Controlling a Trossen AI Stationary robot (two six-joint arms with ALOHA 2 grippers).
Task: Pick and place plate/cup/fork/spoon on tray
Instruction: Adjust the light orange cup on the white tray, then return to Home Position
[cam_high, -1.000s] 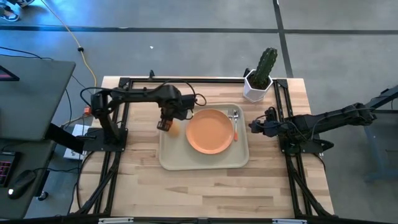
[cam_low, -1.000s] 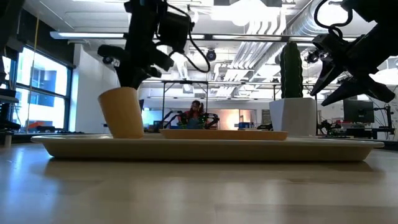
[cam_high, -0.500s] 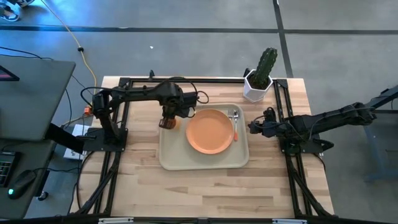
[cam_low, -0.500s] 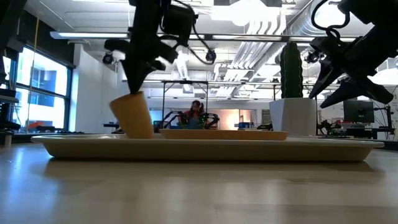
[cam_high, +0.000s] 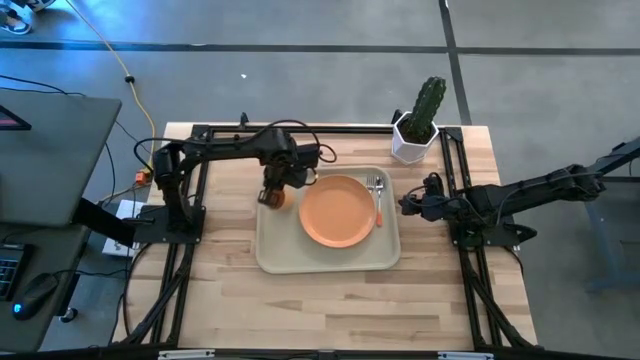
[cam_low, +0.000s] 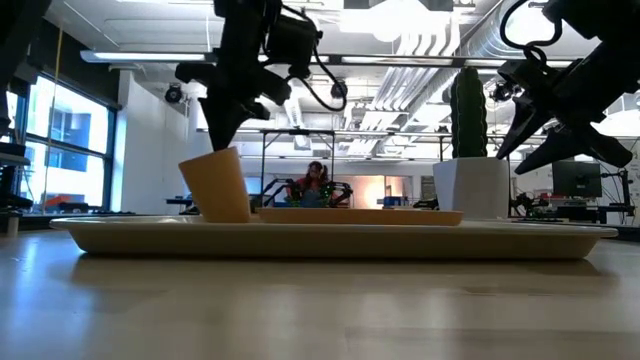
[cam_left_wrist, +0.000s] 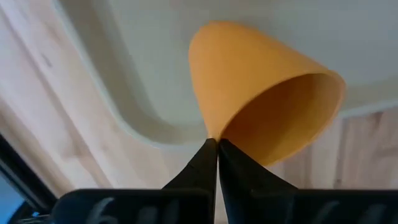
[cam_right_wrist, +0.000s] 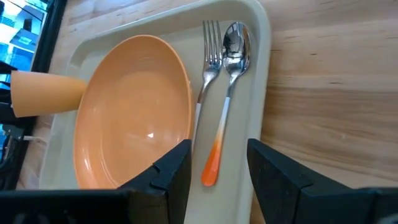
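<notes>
The orange cup (cam_high: 274, 198) is over the far left corner of the beige tray (cam_high: 330, 265), held by my left gripper (cam_high: 272, 188), which is shut on it. In the low view the cup (cam_low: 215, 187) leans, its rim up; the tray's rim hides its base. The orange plate (cam_high: 338, 210) lies flat in the middle of the tray. The fork (cam_right_wrist: 208, 68) and the spoon (cam_right_wrist: 233, 50) lie side by side on the tray, right of the plate. My right gripper (cam_high: 405, 203) hovers open and empty just off the tray's right rim. My left gripper pinches the cup's wall at the rim (cam_left_wrist: 210, 129), one finger inside the mouth and one outside. The fingers (cam_low: 222, 135) come from above, pointing down. The cup hangs tilted below them; I cannot tell whether its base touches the tray.
A white pot with a green cactus (cam_high: 412, 140) stands at the table's far right corner, behind my right arm. Black arm frames run along the table's left and right sides. Bare wood lies near the front edge.
My left gripper has carried the cup a little to the right, over the tray's far left corner. The cup has stayed tilted and low over the tray.
</notes>
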